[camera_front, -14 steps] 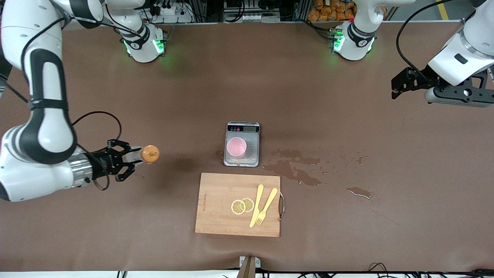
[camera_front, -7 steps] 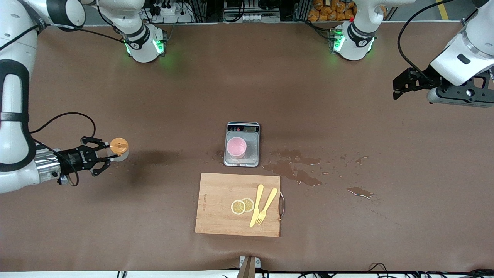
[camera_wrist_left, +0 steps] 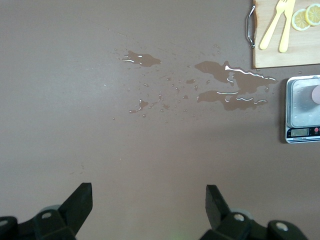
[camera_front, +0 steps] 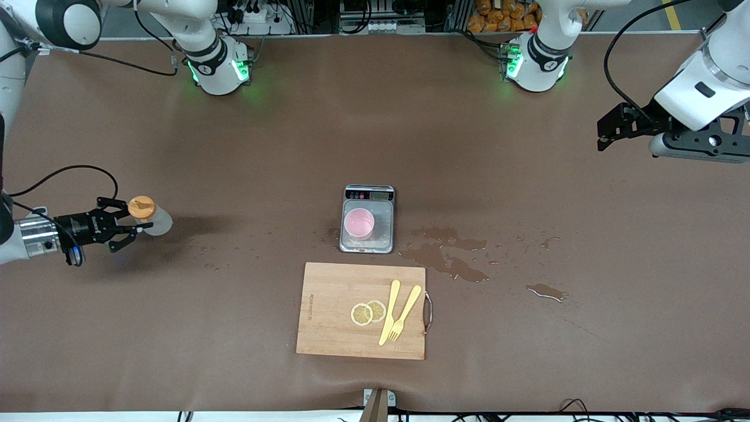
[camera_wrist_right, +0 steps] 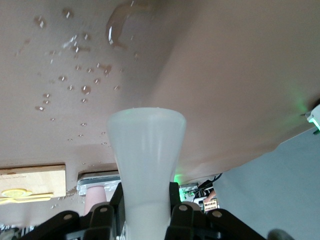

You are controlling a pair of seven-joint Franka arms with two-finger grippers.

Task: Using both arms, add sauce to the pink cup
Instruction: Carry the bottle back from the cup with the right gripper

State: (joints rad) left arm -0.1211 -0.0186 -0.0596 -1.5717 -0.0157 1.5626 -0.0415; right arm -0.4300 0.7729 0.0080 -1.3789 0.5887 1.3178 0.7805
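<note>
**Bottle gripped at the right arm's end of the table, cup waiting on the scale**

Your right gripper (camera_front: 120, 224) is clamped on the small translucent whitish squeeze bottle with the orange nozzle cap (camera_front: 147, 215), low over the brown table covering (camera_front: 234, 328) at the right arm's end and well apart from the cup. The right wrist view shows the jaws pinching the bottle (camera_wrist_right: 146, 165) around its narrow waist, which looks like a sensible hold: the soft body is free to be squeezed and the cap end clears the fingers.

The small round pale-pink plastic cup (camera_front: 358, 223) stands upright on the tray of the flat grey digital kitchen scale (camera_front: 381, 239), at the middle of the table. Sitting there, it presumably lets the sauce be weighed as it goes in.

Your left gripper (camera_front: 609, 125) hangs high over the left arm's end of the table, jaws spread wide and holding nothing; its wrist view shows both black fingers (camera_wrist_left: 79, 203) parted over bare covering. That arm is waiting.

Dark wet puddles and droplets (camera_front: 448, 264) lie beside the scale toward the left arm's end. Nearer the front camera than the scale sits a rectangular wooden cutting board with a metal handle (camera_front: 328, 328), carrying two lemon slices (camera_front: 368, 312) and a pale yellow plastic knife and fork (camera_front: 398, 319).

Judging from this layout, no pouring is under way now: the bottle would have to be carried over the cup before any sauce could go in.
</note>
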